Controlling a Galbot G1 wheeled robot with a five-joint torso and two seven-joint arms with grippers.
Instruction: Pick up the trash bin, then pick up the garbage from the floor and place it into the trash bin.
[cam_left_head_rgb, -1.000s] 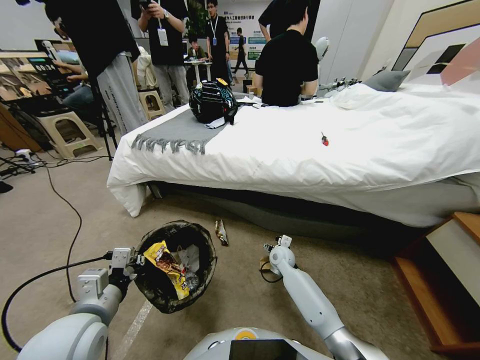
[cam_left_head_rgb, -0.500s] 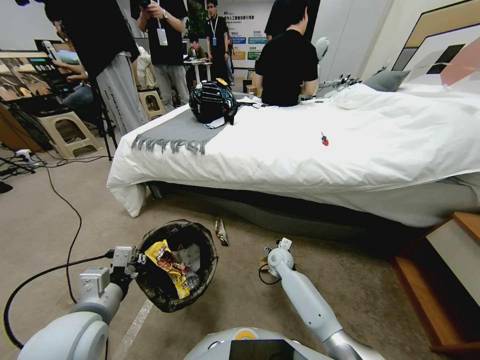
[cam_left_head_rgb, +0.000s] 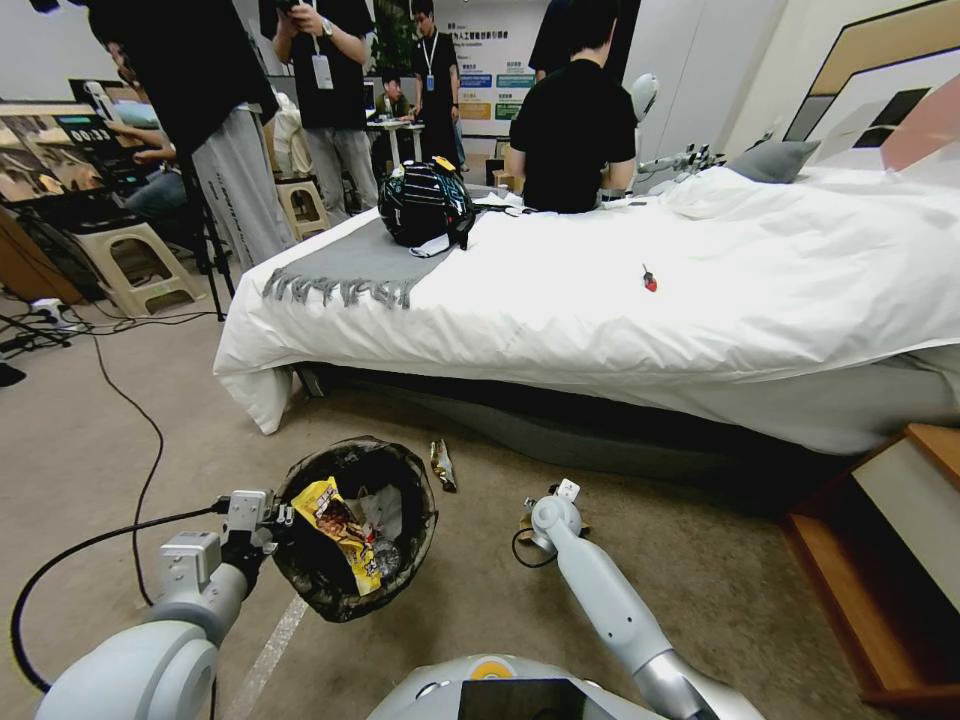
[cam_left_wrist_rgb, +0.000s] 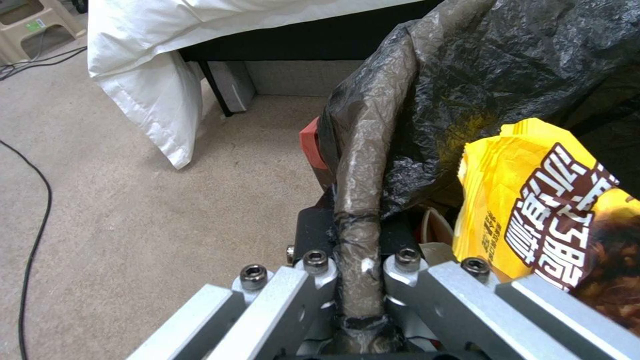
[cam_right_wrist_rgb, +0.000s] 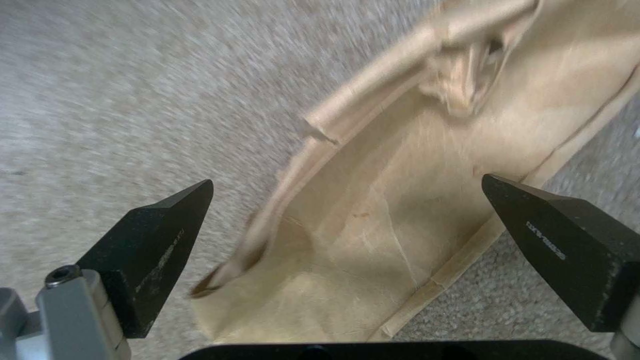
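Note:
The trash bin (cam_left_head_rgb: 312, 590), lined with a crinkled black bag, hangs tilted off the carpet at lower left. My left gripper (cam_left_wrist_rgb: 360, 280) is shut on its bag-covered rim. Inside the bin lie a yellow snack wrapper (cam_left_head_rgb: 340, 535) (cam_left_wrist_rgb: 547, 210) and white tissue. On the floor, a brown paper scrap (cam_right_wrist_rgb: 400, 210) lies right under my right gripper (cam_right_wrist_rgb: 345, 186), which is open with one fingertip on each side of the paper. In the head view my right arm's wrist (cam_left_head_rgb: 552, 512) reaches down to the carpet near the bed. A small snack wrapper (cam_left_head_rgb: 442, 465) lies on the floor beyond the bin.
The white bed (cam_left_head_rgb: 700, 300) stands close ahead, with its dark base near the right arm. A wooden bedside unit (cam_left_head_rgb: 900, 560) is at the right. A black cable (cam_left_head_rgb: 130, 440) runs over the carpet at left. People and stools are behind the bed.
My right arm has sunk a little lower and nearer, down over the brown paper. The bin in my left gripper has barely shifted.

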